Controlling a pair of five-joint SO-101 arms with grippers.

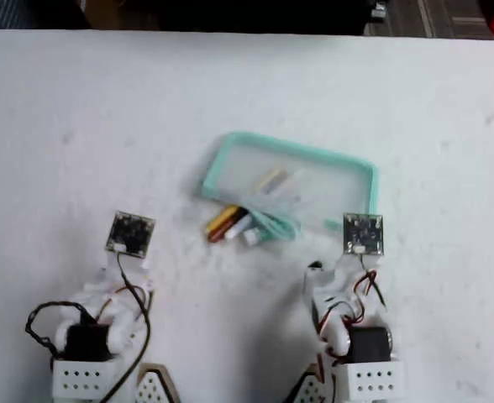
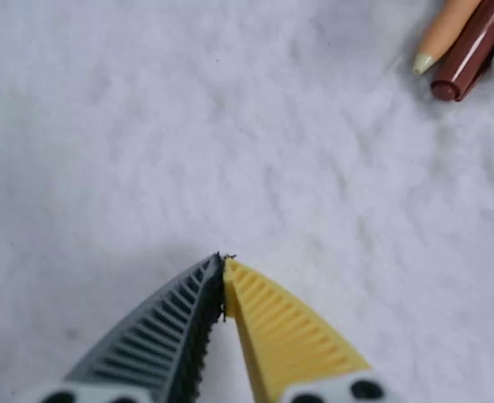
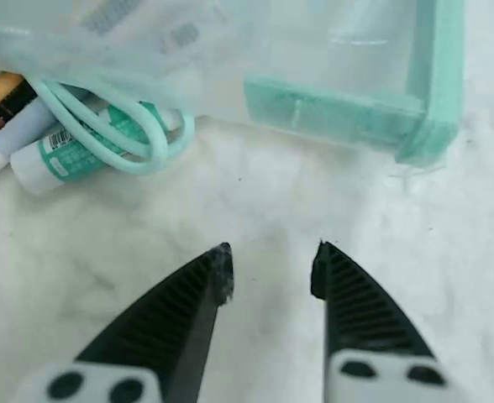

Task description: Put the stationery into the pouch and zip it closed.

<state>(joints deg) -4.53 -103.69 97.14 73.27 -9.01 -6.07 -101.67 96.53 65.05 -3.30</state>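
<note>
Teal-edged translucent pouch (image 1: 297,152) — orange and brown pens (image 1: 223,222), perhaps a glue stick (image 3: 66,154), at its 7 o'clock; left gripper (image 2: 223,262) pressed together, right gripper (image 3: 270,270) parted.

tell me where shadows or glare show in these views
High view: even bright light on the table, soft shadows beside both arms. Left wrist view: a soft shadow lies around the shut jaws. Right wrist view: faint glare streaks on the pouch.

The frosted pouch (image 1: 302,152) blurs the stationery (image 1: 271,180) inside it.
</note>
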